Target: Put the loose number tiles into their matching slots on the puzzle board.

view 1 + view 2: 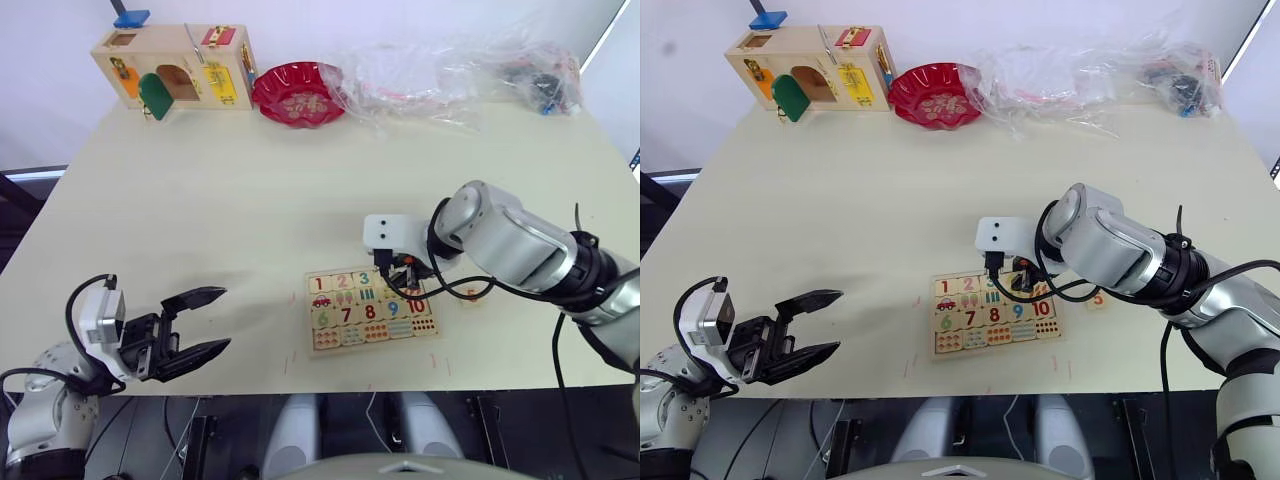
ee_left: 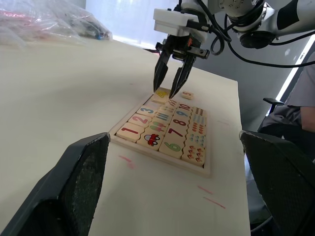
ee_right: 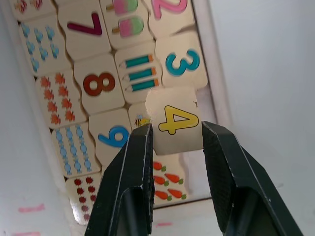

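A: From the head camera, what do you see?

B: The puzzle board [image 1: 372,310] lies near the front edge of the counter [image 1: 250,190], with the right hand [image 1: 398,276] over its top row. A loose 5 tile [image 1: 472,295] lies on the counter just beside the board's right edge. The left hand [image 1: 200,325] hangs at the front left, well apart from the board, fingers spread, holding nothing.

A: The left wrist camera?

B: Tiles 1, 2 and 3 sit in the top row; the right hand's tips point down at the row's far end.

A: And the right wrist?

B: The right hand is clamped on the yellow 4 tile [image 3: 172,121], held above the matching slots [image 3: 183,142], beside the 3.
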